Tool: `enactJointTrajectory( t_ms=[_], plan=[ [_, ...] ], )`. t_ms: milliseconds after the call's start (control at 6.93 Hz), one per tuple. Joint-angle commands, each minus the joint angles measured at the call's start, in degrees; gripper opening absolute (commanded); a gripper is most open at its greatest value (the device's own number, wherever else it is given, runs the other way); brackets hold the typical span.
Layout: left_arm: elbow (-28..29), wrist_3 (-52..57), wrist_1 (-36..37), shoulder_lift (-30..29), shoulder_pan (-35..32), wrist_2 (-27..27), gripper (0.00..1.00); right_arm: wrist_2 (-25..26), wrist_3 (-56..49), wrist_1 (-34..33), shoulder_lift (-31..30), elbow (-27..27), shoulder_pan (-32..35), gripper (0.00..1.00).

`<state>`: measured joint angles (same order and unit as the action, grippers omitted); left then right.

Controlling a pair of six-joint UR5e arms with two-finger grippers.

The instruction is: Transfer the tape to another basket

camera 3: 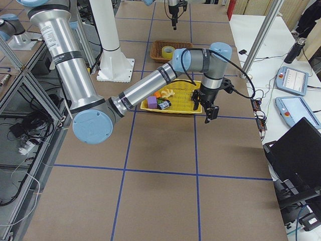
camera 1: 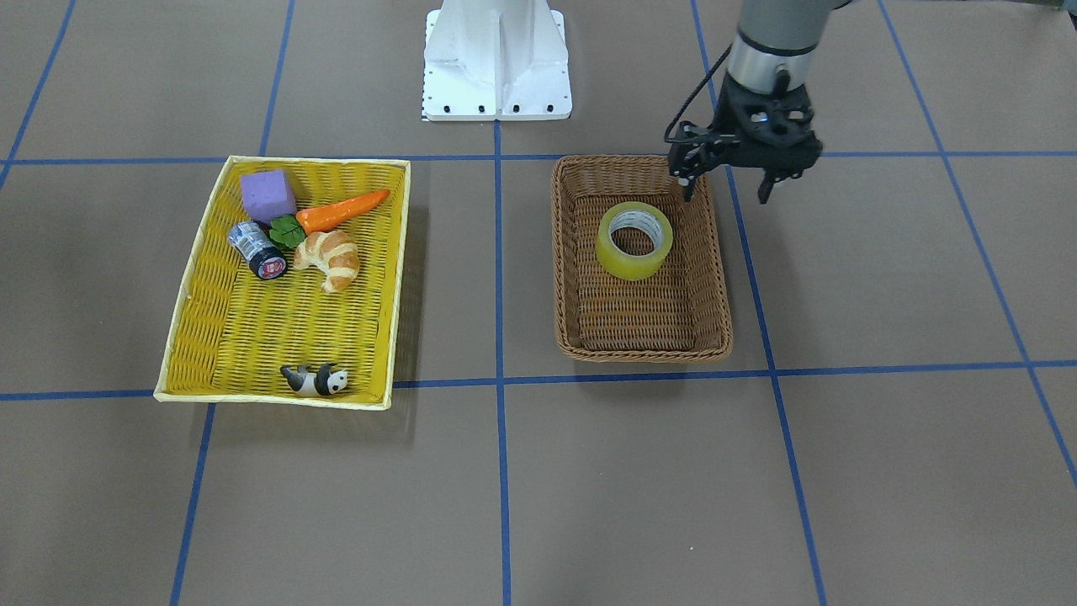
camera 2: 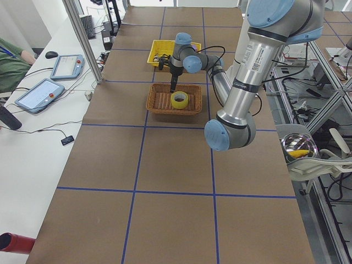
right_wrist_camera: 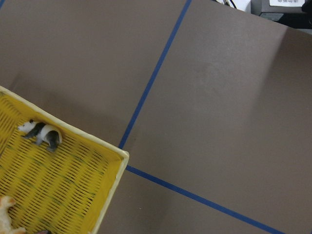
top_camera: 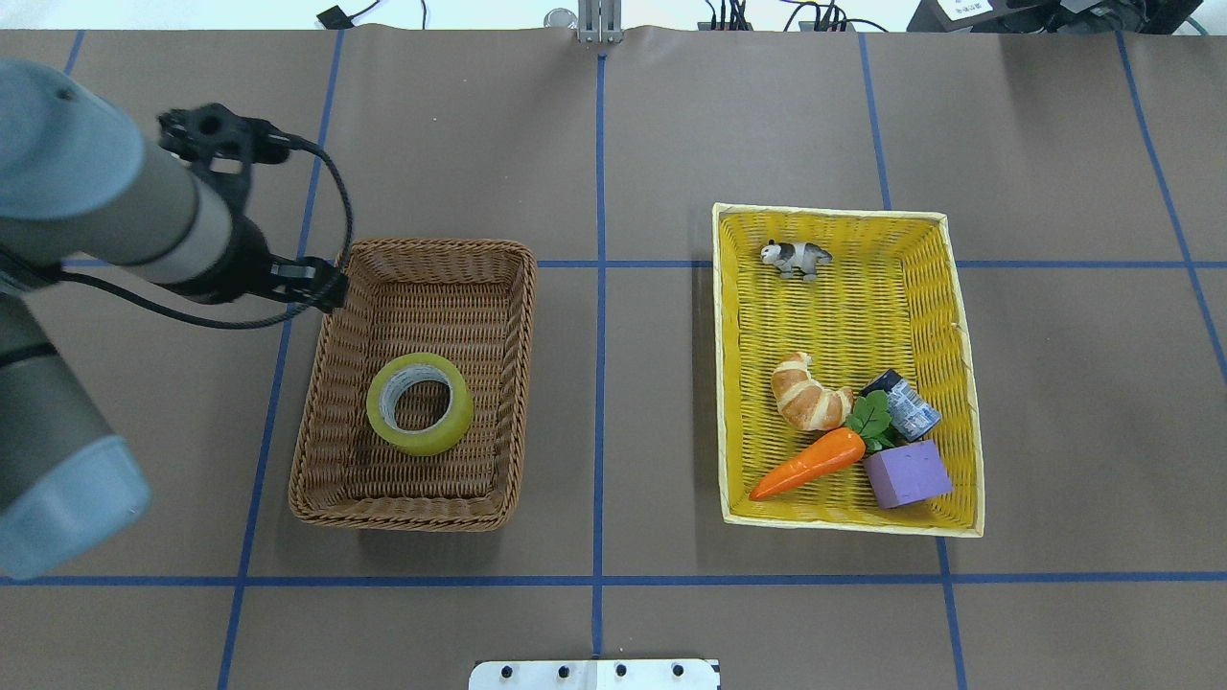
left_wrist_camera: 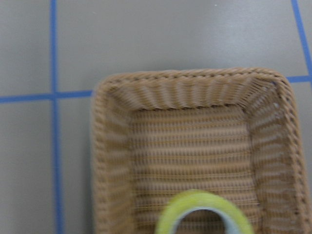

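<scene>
The tape [camera 1: 634, 240], a yellowish roll with a pale core, lies flat in the brown wicker basket [camera 1: 644, 352], toward the robot's end. It also shows in the overhead view [top_camera: 420, 402] and at the bottom edge of the left wrist view [left_wrist_camera: 204, 214]. My left gripper [camera 1: 726, 199] is open and empty. It hangs above the middle of the basket's outer side, apart from the tape. My right gripper [camera 3: 204, 111] shows only in the exterior right view, past the far end of the yellow tray [camera 3: 173, 111]. It is open.
The yellow woven tray [camera 1: 193, 252] holds a purple block [camera 1: 267, 194], a carrot [camera 1: 341, 210], a croissant [camera 1: 330, 257], a dark can [camera 1: 257, 249] and a toy panda [camera 1: 315, 380]. The white robot base [camera 1: 496, 59] stands behind, between the baskets.
</scene>
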<state>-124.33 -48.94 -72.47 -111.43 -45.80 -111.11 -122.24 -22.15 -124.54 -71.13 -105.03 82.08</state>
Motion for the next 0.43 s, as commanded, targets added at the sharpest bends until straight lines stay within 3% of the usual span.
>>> enactJointTrajectory(
  t_ms=[0,288],
  plan=[
    [-2.8,18.0,3.4,10.5,-15.8,-11.6,0.99,0.5,-0.8,3.3,-8.6,-0.6,1.8,1.0],
    [-1.4,36.8,3.2,21.8,-32.9,-18.7,0.99,0.4,9.5,4.7,-8.6,0.5,0.5,1.0]
  ],
)
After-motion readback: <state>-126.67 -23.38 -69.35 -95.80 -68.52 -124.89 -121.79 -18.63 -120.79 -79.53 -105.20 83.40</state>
